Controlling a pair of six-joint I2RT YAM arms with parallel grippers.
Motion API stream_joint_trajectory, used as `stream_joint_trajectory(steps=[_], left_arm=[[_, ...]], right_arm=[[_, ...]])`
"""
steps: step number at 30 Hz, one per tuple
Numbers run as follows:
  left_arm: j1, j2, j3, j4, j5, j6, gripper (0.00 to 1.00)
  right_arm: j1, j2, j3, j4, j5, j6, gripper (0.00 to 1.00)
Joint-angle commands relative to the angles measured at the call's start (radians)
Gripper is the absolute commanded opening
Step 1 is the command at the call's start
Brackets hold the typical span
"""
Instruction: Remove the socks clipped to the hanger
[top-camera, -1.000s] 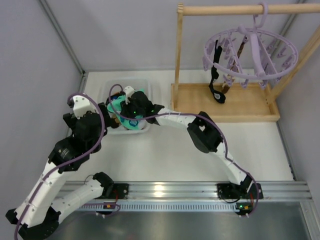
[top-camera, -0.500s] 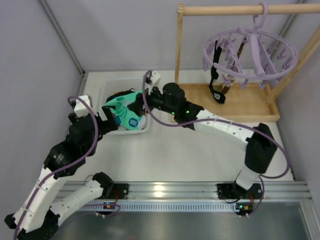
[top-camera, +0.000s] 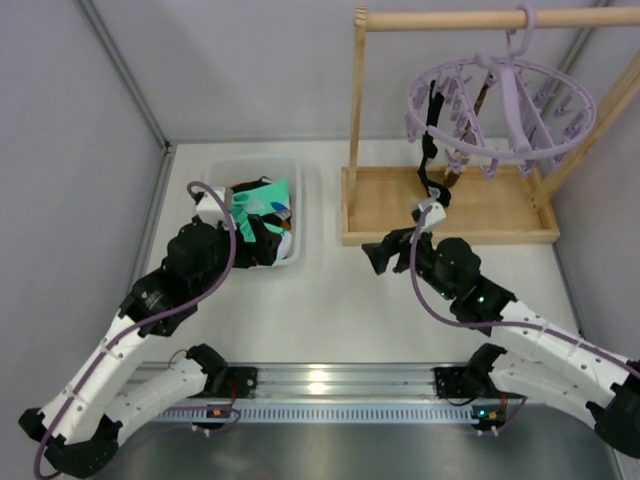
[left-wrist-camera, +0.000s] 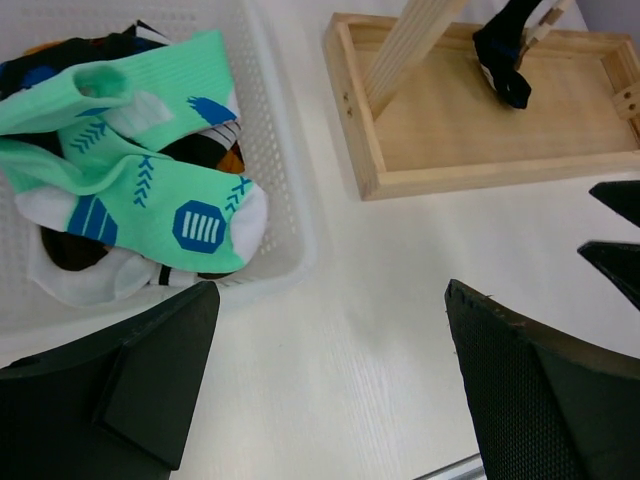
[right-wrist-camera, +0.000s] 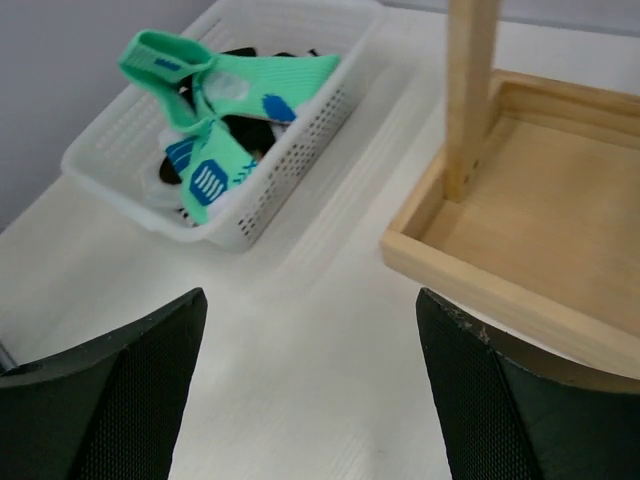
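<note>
left gripper jaws apart, empty, just near of the white basket holding teal socks. right gripper jaws apart, empty, above the table just in front of the wooden tray. lavender hanger hangs from the far-right rail, one black sock clipped at its left side.
</note>
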Motion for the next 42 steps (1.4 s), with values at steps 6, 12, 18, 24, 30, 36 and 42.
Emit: stream_joint_trajectory(steps=[6,12,18,24,30,36,42], left_arm=[[0.001,0.049,0.004,0.105,0.124,-0.005,0.98],[0.0,0.021,-0.021,0.104,0.162,0.038,0.98],[0.001,-0.008,-0.063,0.102,0.146,0.066,0.98],[0.001,-0.004,-0.06,0.102,0.172,0.089,0.98],[0.0,-0.022,-0.068,0.101,0.196,0.092,0.98],[0.001,-0.013,-0.076,0.102,0.192,0.104,0.98],[0.001,-0.016,-0.085,0.102,0.209,0.101,0.98]], right_arm=[[-0.298,-0.03,-0.209,0.181,0.066,0.18,0.81],[-0.495,0.244,-0.139,0.43,-0.112,0.097,0.8],[-0.575,0.534,0.025,0.548,-0.123,-0.061,0.77],[-0.595,0.755,0.234,0.559,-0.123,-0.114,0.77],[-0.616,0.886,0.44,0.382,-0.046,-0.114,0.76],[-0.618,0.871,0.394,0.434,0.018,-0.089,0.76],[-0.632,0.923,0.501,0.329,0.043,-0.094,0.76]])
